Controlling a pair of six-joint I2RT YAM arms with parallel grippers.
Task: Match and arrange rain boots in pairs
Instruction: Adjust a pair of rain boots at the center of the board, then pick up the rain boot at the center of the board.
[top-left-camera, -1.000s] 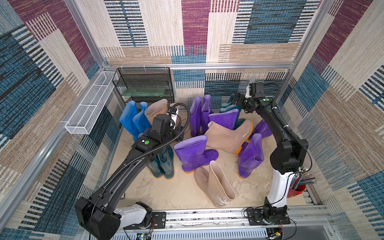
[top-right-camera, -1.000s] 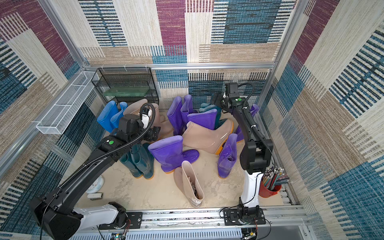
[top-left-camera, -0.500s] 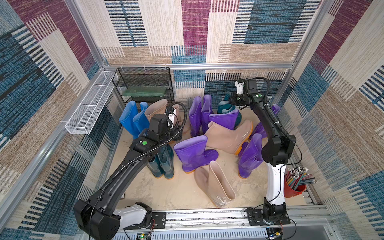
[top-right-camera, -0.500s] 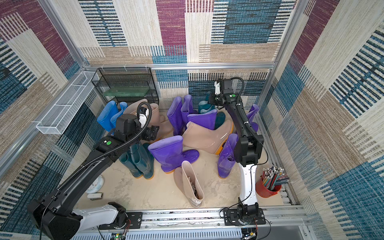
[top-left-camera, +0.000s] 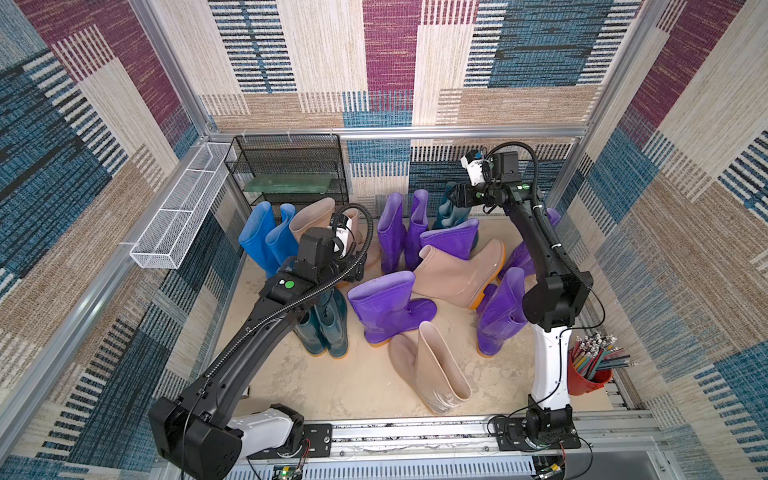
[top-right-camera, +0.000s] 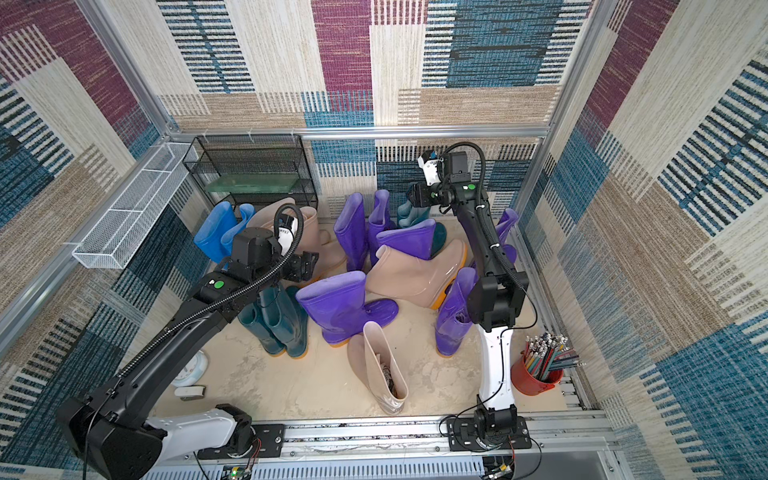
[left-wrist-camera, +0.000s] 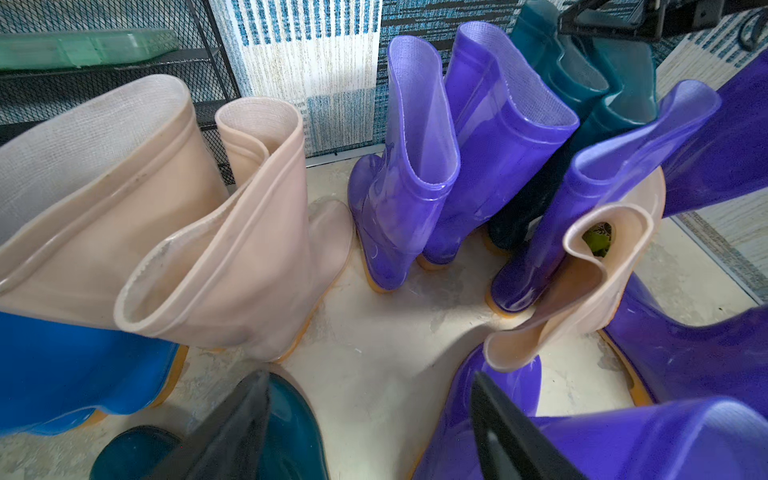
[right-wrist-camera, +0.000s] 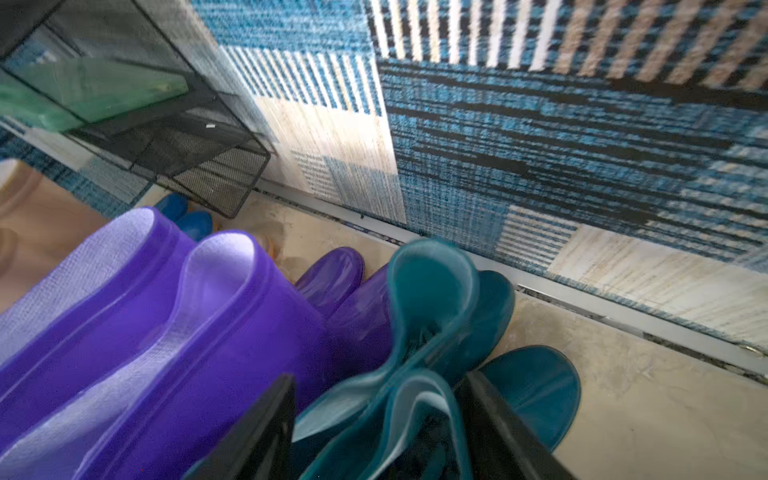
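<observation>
Right arm (top-left-camera: 536, 249) swung inward toward the rear. The right gripper (right-wrist-camera: 378, 376) is spread astride the cuff of a teal rain boot (right-wrist-camera: 432, 291) at the back wall (right-wrist-camera: 540, 145). The left gripper (left-wrist-camera: 370, 374) is spread and empty. Standing matched: blue pair (top-left-camera: 257, 232), beige pair (top-left-camera: 311, 214), purple pair (top-left-camera: 392, 224). Loose boots (top-left-camera: 386, 303) are mid-surface (top-left-camera: 332, 386). Est. half left.

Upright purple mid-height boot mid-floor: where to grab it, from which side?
Grip the purple boot by its shaft rim, from above. It stands upright, mouth wide open upward, so the left pincer, open nearby, can straddle the wall. Use the front, base-side wall, probably; the tipped beige boot crowds the back.
</observation>
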